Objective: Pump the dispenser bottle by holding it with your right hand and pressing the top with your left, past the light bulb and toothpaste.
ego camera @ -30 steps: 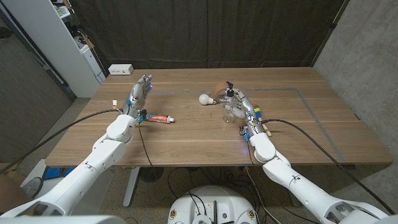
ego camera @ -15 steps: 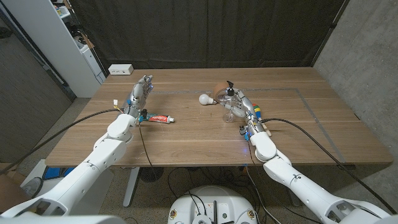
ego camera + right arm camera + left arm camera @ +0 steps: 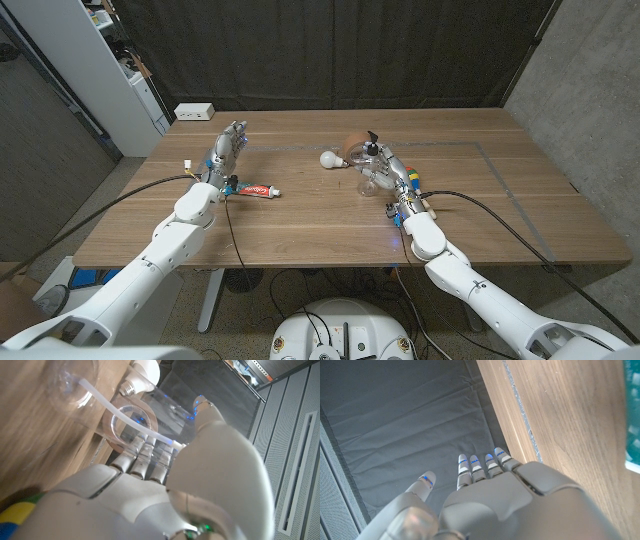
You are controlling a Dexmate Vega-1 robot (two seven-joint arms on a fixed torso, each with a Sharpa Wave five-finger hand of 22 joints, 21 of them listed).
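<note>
Dispenser bottle (image 3: 372,166), clear plastic with a black pump head, stands on the wooden table (image 3: 300,225) right of centre, toward the far side; the right hand (image 3: 388,170) is wrapped around its body. In the right wrist view the bottle's clear wall (image 3: 165,415) sits between the fingers (image 3: 145,455) and the thumb (image 3: 212,415), and its white dip tube (image 3: 120,412) shows through the plastic. Light bulb (image 3: 329,159), white, lies on its side just to the robot's left of the bottle; the same bulb (image 3: 142,372) appears beyond the bottle in the right wrist view. A round brown object (image 3: 353,142) sits right behind the bottle; what it is cannot be told. Small coloured items (image 3: 413,181), yellow, blue and green, lie beside the right wrist. Toothpaste tube (image 3: 257,189), red and white, lies flat on the table's left half, well apart from the bottle. Left hand (image 3: 226,146) hovers beyond the toothpaste toward the far left edge, fingers (image 3: 485,465) straight and close together, thumb (image 3: 422,485) set apart, holding nothing. White power strip (image 3: 195,112) rests at the far left corner of the table.
</note>
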